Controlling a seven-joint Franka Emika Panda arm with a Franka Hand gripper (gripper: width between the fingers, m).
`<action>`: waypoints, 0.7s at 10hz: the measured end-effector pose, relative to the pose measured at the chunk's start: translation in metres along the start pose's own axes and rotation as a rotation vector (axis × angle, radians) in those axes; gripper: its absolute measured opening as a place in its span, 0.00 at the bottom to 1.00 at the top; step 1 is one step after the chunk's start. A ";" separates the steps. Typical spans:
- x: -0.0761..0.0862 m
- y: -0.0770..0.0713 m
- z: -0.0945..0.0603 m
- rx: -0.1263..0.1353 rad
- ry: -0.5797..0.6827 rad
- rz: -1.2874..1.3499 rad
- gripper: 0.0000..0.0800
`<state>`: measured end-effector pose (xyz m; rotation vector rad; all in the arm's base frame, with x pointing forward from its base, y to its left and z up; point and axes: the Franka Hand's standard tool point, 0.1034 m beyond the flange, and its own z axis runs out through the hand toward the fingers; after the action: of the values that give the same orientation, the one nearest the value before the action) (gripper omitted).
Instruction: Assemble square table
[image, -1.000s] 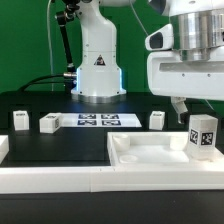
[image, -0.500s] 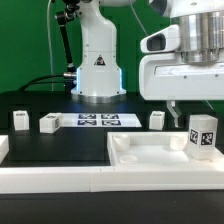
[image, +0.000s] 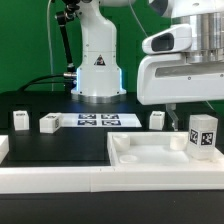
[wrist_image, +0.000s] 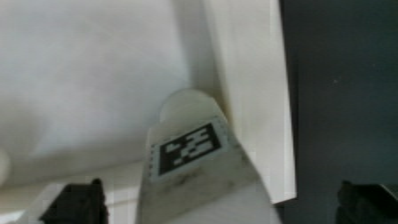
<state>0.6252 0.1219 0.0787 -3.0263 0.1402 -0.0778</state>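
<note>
my gripper (wrist_image: 219, 205) is wide open and holds nothing. seen from the wrist, the two dark fingertips (wrist_image: 71, 200) stand well apart, and the standing leg (wrist_image: 191, 145) shows in the gap between them, clear of both, with its black-white tag in sight. that leg is up on the table top (image: 140, 158), close against the raised rim.

in the exterior view my white hand fills the one-to-three o'clock part of the picture. it hangs over the table top, which lies flat at about five o'clock, toward the exterior view's right. the standing leg is upright near the slab's corner at four o'clock, its tag facing the camera. one of my fingers shows just above the slab, beside the leg and apart from it – the other i cannot make out there.

three loose legs sit on the black surface (image: 60, 148), none of them on the slab: one (image: 20, 120) at nine o'clock, one (image: 49, 123) just beside it, and one (image: 157, 119) near three o'clock, close behind the slab's far rim. the marker board (image: 97, 120) lies flat between the second and third of these, near the picture's middle. my base (image: 97, 60) stands behind it at twelve o'clock. a long white rail (image: 55, 182) runs along the near edge at seven o'clock, touching the slab's side.
</note>
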 end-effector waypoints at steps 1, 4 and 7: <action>0.000 -0.001 0.000 -0.001 0.000 -0.070 0.81; 0.000 0.000 0.000 -0.001 0.000 -0.204 0.53; 0.001 0.004 0.000 -0.005 0.001 -0.172 0.37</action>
<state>0.6258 0.1174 0.0778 -3.0366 -0.1201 -0.0933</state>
